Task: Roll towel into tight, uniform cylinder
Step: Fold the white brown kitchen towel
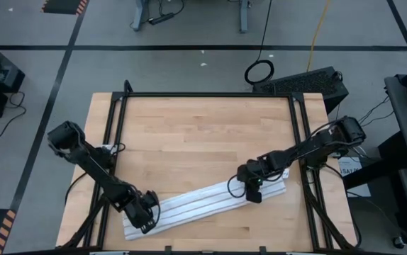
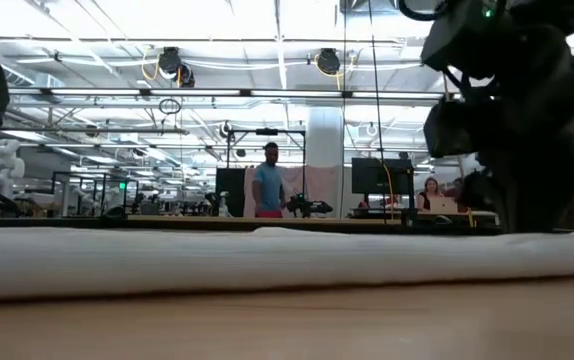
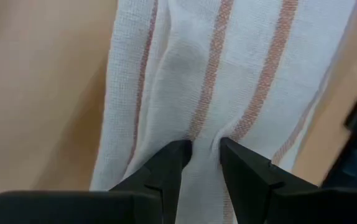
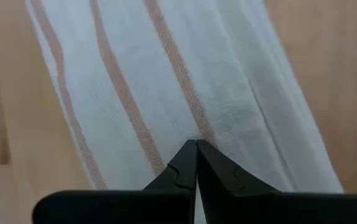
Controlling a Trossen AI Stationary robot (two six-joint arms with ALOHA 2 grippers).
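Both grippers sit on the white cloth towel (image 1: 203, 202) with thin stripes, which lies as a long, narrow band slanting along the near edge of the wooden tabletop (image 1: 196, 134). At the towel's left end, the left gripper (image 1: 147, 216) straddles a small pucker of fabric with slightly parted fingers. Toward the right end, the right gripper (image 1: 253, 193) presses down with fingers closed together. Rolling looks under way; next, both ends should probably turn evenly.
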